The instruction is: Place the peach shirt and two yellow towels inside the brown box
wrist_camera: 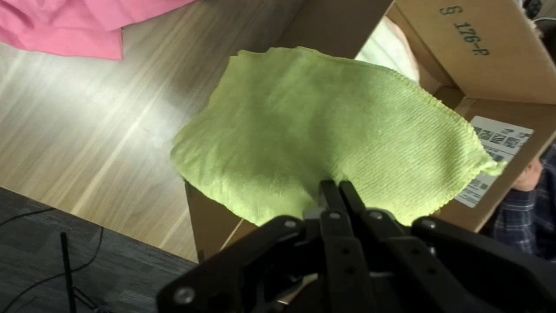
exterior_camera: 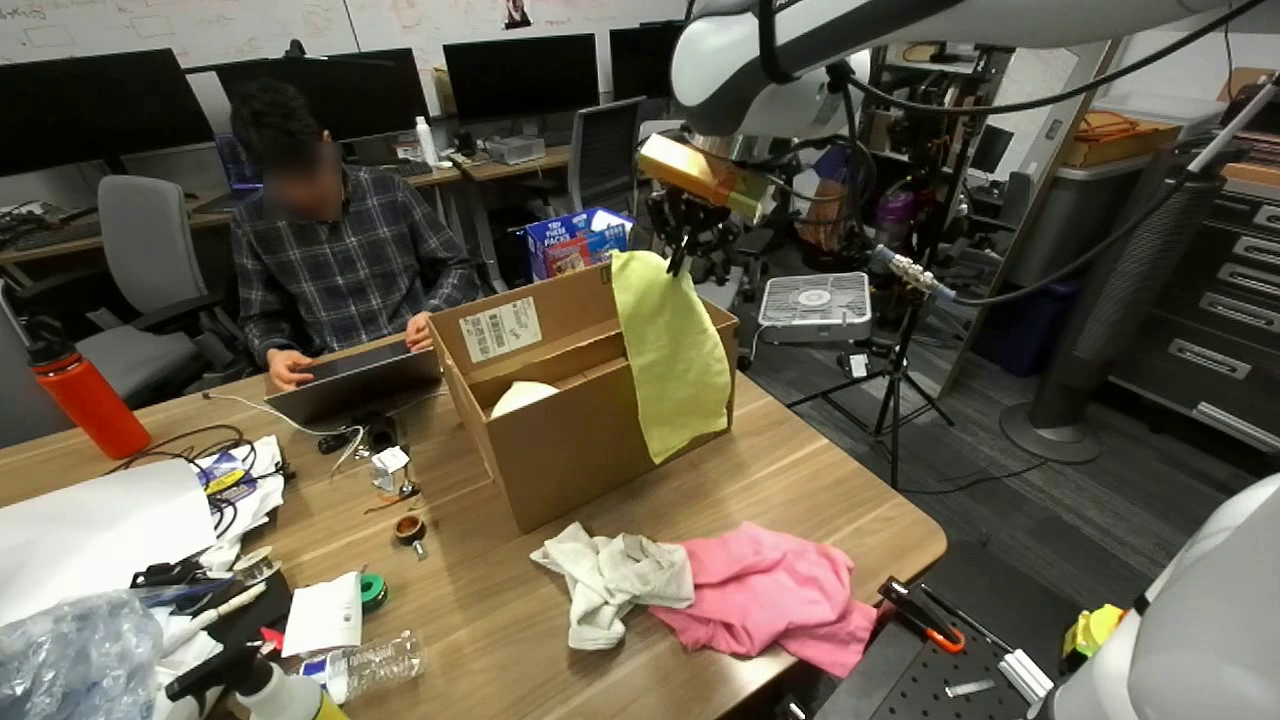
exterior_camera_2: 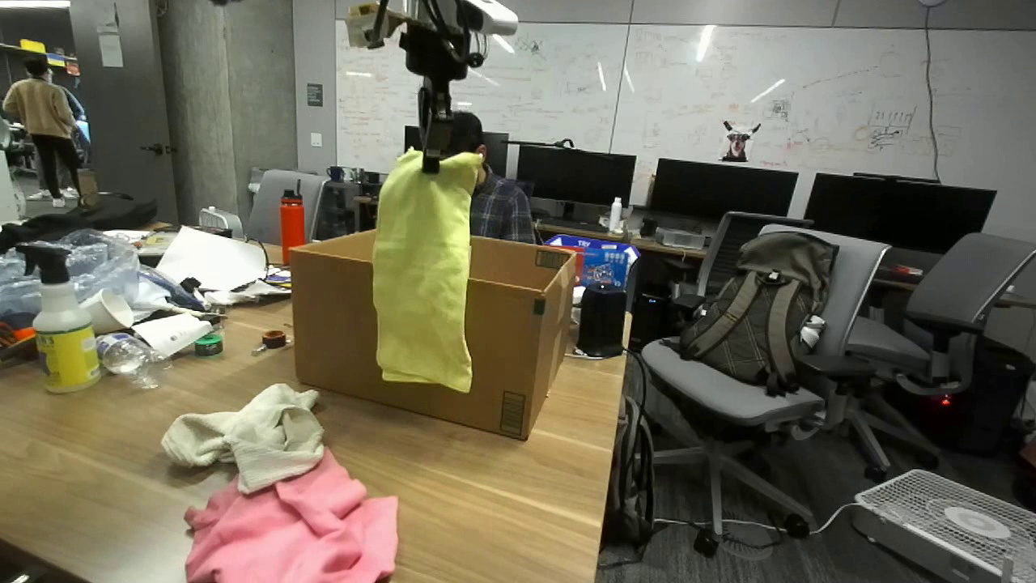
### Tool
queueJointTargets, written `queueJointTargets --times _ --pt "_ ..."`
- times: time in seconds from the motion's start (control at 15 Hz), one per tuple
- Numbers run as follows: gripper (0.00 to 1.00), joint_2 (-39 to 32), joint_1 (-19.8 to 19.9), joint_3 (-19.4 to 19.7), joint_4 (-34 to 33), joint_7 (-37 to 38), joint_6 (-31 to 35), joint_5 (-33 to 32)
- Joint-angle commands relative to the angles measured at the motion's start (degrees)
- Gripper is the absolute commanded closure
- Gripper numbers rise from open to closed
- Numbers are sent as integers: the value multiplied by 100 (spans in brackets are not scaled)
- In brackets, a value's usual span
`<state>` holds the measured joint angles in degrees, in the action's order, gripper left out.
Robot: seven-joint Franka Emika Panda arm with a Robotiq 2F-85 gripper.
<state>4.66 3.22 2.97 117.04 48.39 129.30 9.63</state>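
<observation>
Robotiq gripper (wrist_camera: 337, 186) pinches one yellow towel (exterior_camera: 677, 355) outside the long edge of the brown cardboard box (exterior_camera: 560, 465), so it is still to be placed, while pale fabric (exterior_camera: 522, 397) in the box's corner may be the peach shirt, and the second towel is not visible.

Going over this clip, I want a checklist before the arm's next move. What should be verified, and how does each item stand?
1. Gripper shut on the yellow towel: ok.
2. Brown box open at the top: ok.
3. Towel's lower end inside the box: not ok; in both exterior views it hangs in front of the outer face.
4. Peach shirt inside: cannot tell; only part of a pale cloth shows there.
5. Second yellow towel inside: cannot tell; only one can be made out.
6. Pink cloth and whitish cloth outside the box: ok, both on the table.
</observation>
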Motion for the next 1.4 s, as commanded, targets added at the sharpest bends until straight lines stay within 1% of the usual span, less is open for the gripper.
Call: queueJointTargets --times 0.0,0.33,0.53,0.87,1.07,1.33 --pt "99 309 -105 -209 -288 232 -61 22" --pt "99 467 -232 -576 -800 701 -222 -191" --pt "99 372 -291 -801 -1196 1145 -310 -408" --pt "99 -33 -413 -1141 -1899 2238 -512 -1165" --pt "99 -356 -535 -1224 -2278 2885 -510 -1639" --pt "99 -914 -704 -1120 -3008 3627 -707 -2132"
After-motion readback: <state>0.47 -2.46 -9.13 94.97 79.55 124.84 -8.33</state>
